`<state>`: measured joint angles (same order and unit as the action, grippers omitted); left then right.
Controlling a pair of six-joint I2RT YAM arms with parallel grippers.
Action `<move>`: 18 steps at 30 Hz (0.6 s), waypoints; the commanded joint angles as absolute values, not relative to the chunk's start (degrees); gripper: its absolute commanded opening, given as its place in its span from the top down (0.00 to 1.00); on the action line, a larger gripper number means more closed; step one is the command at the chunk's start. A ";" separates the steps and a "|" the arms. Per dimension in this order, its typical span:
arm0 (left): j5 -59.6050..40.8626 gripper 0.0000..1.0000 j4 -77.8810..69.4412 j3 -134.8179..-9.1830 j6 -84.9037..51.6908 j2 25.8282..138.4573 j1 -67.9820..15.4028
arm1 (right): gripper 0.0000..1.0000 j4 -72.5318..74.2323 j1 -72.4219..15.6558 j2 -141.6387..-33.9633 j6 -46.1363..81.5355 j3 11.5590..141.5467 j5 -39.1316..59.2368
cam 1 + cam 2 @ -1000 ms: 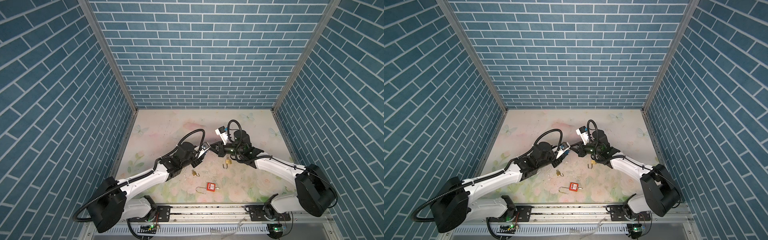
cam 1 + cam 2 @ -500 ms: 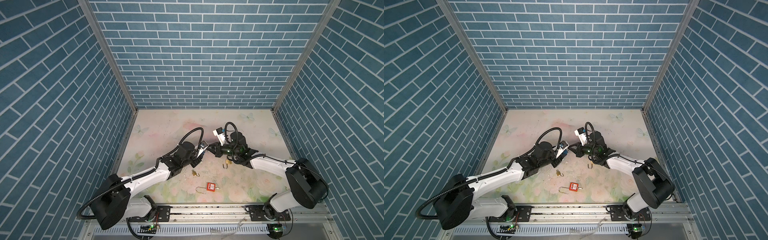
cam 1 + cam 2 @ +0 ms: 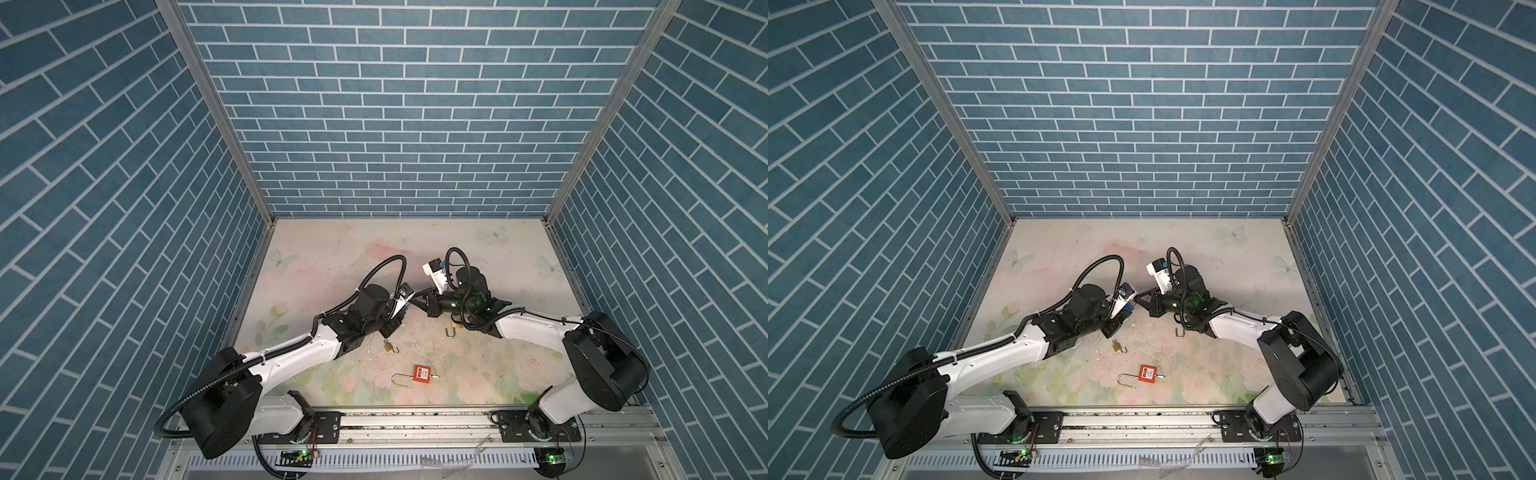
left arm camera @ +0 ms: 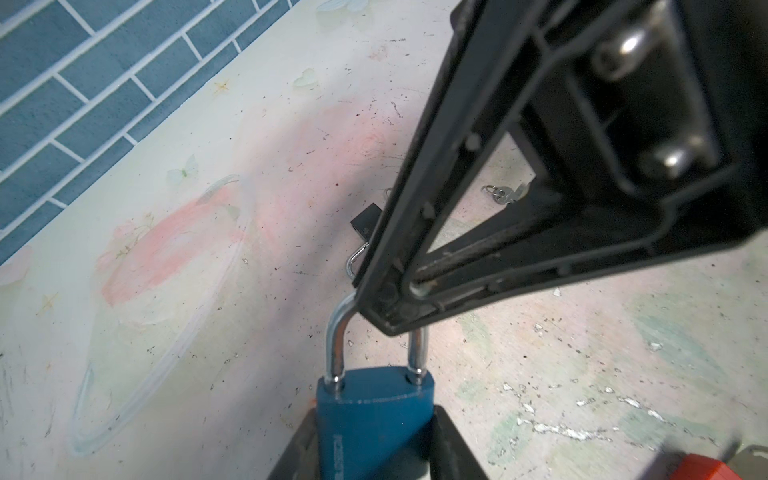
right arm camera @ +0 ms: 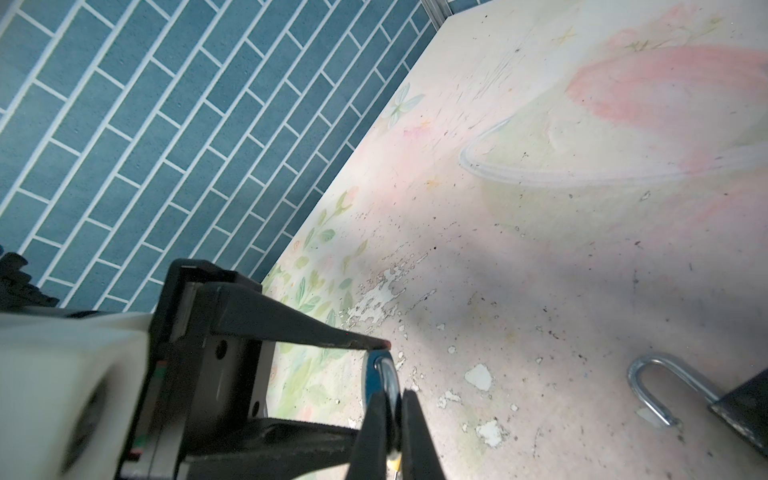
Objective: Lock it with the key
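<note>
Red padlock [image 3: 421,372] and brass padlock [image 3: 390,347] lie apart on my floral tabletop [image 3: 332,249]; I see blue brick walls [image 3: 395,124] around.

embossed lettering on blue padlock [image 4: 365,419] unreadable, red padlock [image 3: 421,372] label illegible

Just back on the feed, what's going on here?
Both arms meet mid-table over one lock. The left end effector grips the blue padlock by its body, and the right end effector is pinched shut on the top of its shackle. Both shackle legs appear seated in the body. A red padlock and a brass padlock lie on the table, untouched. I can't see a key in the held lock.
</note>
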<state>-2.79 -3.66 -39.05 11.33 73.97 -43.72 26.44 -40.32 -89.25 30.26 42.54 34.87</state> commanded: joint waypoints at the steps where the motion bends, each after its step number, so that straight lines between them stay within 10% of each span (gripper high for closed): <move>1: -7.32 1.00 -55.05 -45.45 9.92 71.43 -43.96 | 1.00 10.64 -46.32 -94.47 31.03 38.83 44.30; 18: -9.39 1.00 -66.89 -45.44 11.01 76.61 -43.74 | 1.00 12.66 -46.82 -98.11 31.33 39.29 48.88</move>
<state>-4.64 -3.66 -38.85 11.40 79.29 -43.18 26.22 -40.36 -93.89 30.24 42.59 36.73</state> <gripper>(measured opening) 0.402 0.073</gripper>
